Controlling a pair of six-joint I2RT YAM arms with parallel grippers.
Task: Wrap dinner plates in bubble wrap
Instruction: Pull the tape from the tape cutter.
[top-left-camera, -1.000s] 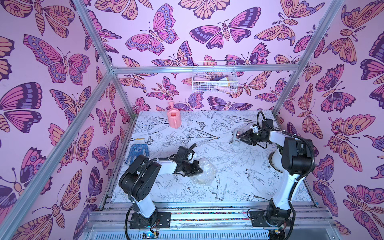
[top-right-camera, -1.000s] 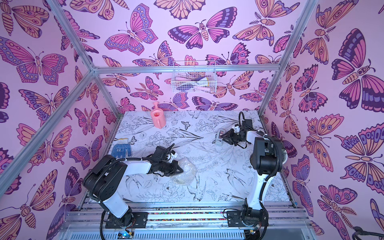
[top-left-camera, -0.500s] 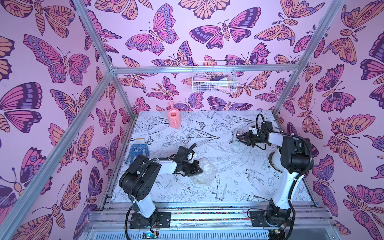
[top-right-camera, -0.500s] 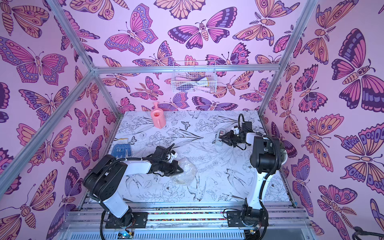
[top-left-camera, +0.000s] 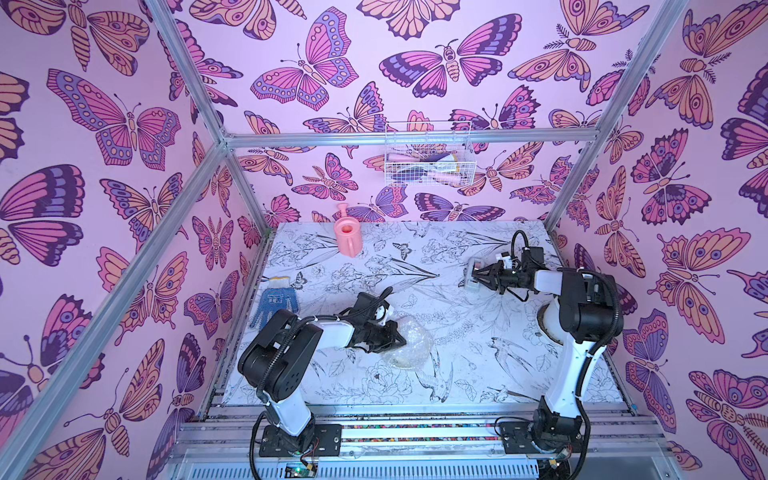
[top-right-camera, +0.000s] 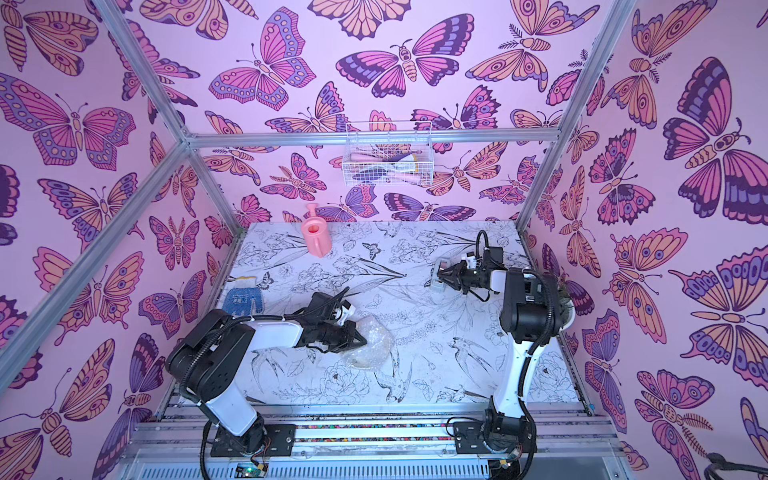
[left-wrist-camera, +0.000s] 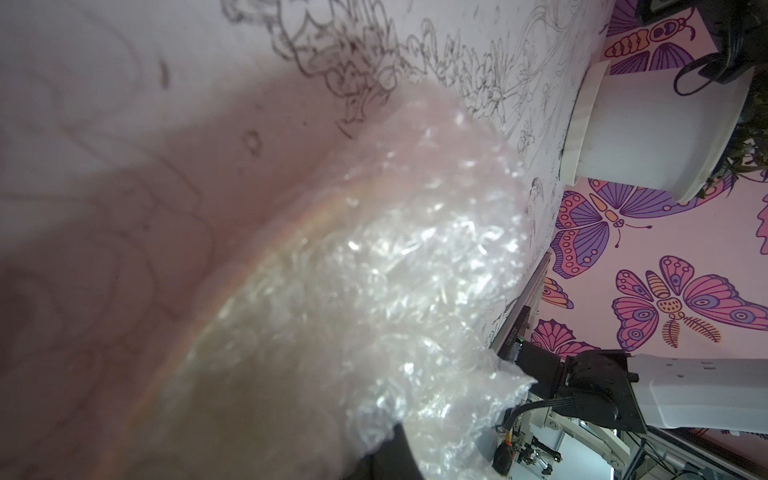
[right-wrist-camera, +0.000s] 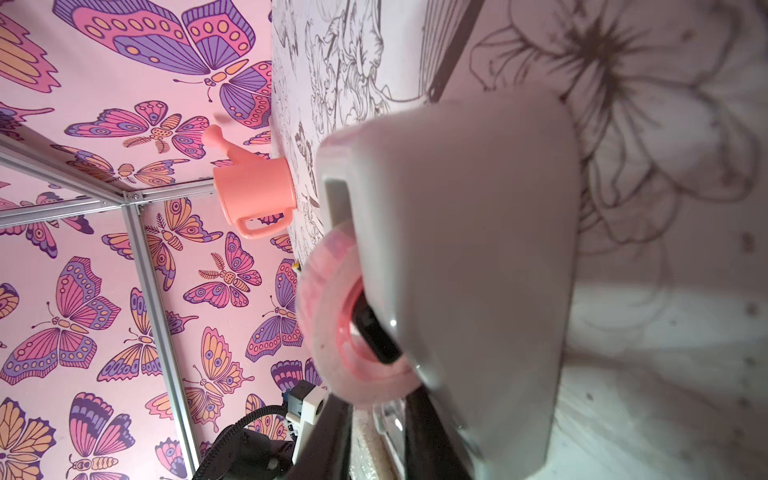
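**Item 1 – task obj.** Plate (left-wrist-camera: 270, 311) lies on bench (top-left-camera: 457, 365), front-ctr, fully under bubble wrap (top-left-camera: 411, 345). It is obs. only as a pale curved rim through the plastic in my left wrist view. Rim motifs not legible. Wrap is bunched into a crinkled, shiny mound over it.

**Item 2 – left.** My left claw (top-left-camera: 397, 337) is clenched on the left edge of that mound. In the wrist view the sheet runs right down to one dark finger (left-wrist-camera: 382, 461). Arm lies low, reaching in from front-left.

**Item 3 – right.** My right claw (top-left-camera: 478, 277) is well apart, at right-rear of bench, jaws at the tape roll of a grey tape dispenser (top-left-camera: 471, 272). The dispenser fills the right wrist view, w/ a pink-cored tape roll (right-wrist-camera: 345, 316) at one end. Cannot tell whether the jaws actually bear on it.

**Item 4 – surroundings.**
- White plant pot (left-wrist-camera: 648, 133) stands at bench's right edge, mostly behind my right arm in both top views.
- Blue glove (top-left-camera: 276, 301) lies flat by left wall.
- Pink watering can (top-left-camera: 348, 241) stands upright at rear.
- Wire basket (top-left-camera: 430, 160) hangs on back wall, contents not identifiable.
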